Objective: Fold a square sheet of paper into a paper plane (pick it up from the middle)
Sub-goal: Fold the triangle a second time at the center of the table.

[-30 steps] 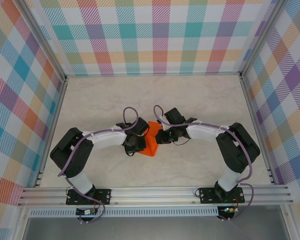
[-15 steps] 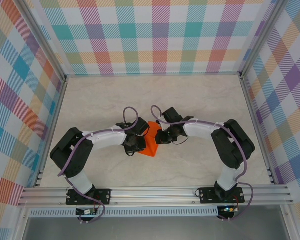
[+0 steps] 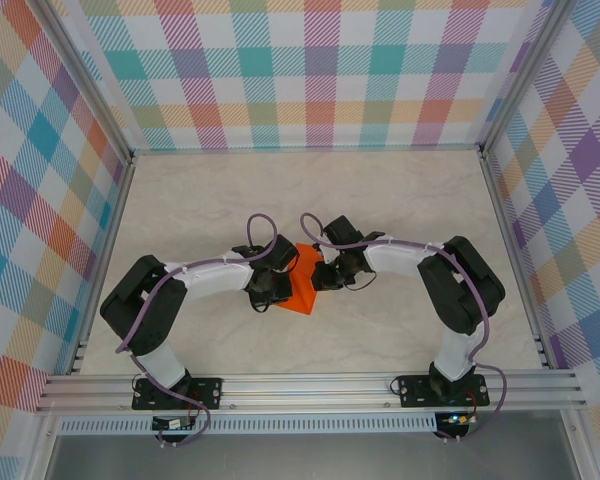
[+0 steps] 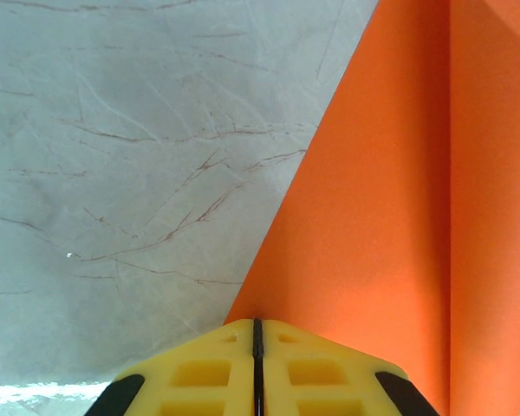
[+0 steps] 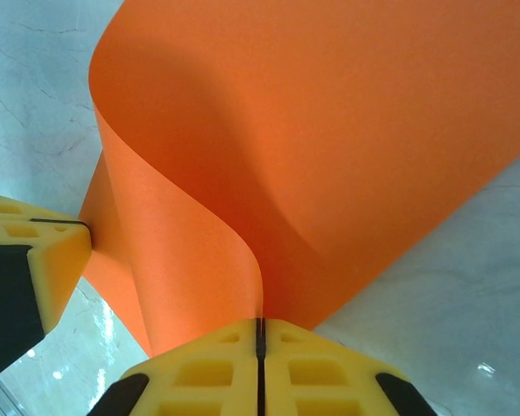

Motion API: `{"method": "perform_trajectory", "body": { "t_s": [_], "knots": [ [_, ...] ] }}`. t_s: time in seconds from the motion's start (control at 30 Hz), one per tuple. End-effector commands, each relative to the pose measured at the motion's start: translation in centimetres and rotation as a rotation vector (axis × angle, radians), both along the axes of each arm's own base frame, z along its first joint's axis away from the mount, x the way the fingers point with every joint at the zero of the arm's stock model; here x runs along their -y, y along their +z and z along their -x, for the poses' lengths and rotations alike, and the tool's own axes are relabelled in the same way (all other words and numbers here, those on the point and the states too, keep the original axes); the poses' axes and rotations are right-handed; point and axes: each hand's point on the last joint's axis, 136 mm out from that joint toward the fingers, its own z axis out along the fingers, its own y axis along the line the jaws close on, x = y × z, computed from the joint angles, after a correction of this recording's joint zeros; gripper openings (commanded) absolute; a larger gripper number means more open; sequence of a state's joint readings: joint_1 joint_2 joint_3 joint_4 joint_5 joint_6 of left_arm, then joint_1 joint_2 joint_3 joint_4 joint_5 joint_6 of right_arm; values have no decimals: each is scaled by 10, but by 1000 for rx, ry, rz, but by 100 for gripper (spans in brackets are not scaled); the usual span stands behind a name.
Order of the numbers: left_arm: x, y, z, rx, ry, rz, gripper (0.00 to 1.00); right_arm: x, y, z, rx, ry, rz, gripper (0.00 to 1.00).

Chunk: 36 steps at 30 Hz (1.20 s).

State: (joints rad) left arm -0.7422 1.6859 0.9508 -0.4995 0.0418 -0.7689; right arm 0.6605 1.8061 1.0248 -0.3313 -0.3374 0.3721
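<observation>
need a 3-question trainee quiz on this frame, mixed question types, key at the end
1. True or false: the right gripper stands wide open.
2. What do the left gripper and the right gripper each pinch? A) a white cup B) the bright orange paper sheet C) nothing
3. Fill in: next to the right gripper the sheet is ___ (flat / curved).
Key: 1 false, it is shut. 2 B. 3 curved.

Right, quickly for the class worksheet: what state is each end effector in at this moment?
Left end effector: closed, pinching an edge of the orange paper.
Right end effector: closed, pinching the same orange paper where it curls.
</observation>
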Motion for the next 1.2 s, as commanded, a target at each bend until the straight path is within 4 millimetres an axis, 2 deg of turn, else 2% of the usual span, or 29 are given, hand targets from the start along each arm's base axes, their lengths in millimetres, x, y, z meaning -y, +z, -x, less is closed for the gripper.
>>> {"method": "perform_trajectory", "body": {
  "t_s": [0.0,1.17],
  "knots": [
    [-8,-2,7,-17,-6,-43,9,-1,1,-7,14,9,10,8],
    [-6,-4,7,-25,-3,-39,9,1,-8,-11,7,1,48,9]
  ]
}}
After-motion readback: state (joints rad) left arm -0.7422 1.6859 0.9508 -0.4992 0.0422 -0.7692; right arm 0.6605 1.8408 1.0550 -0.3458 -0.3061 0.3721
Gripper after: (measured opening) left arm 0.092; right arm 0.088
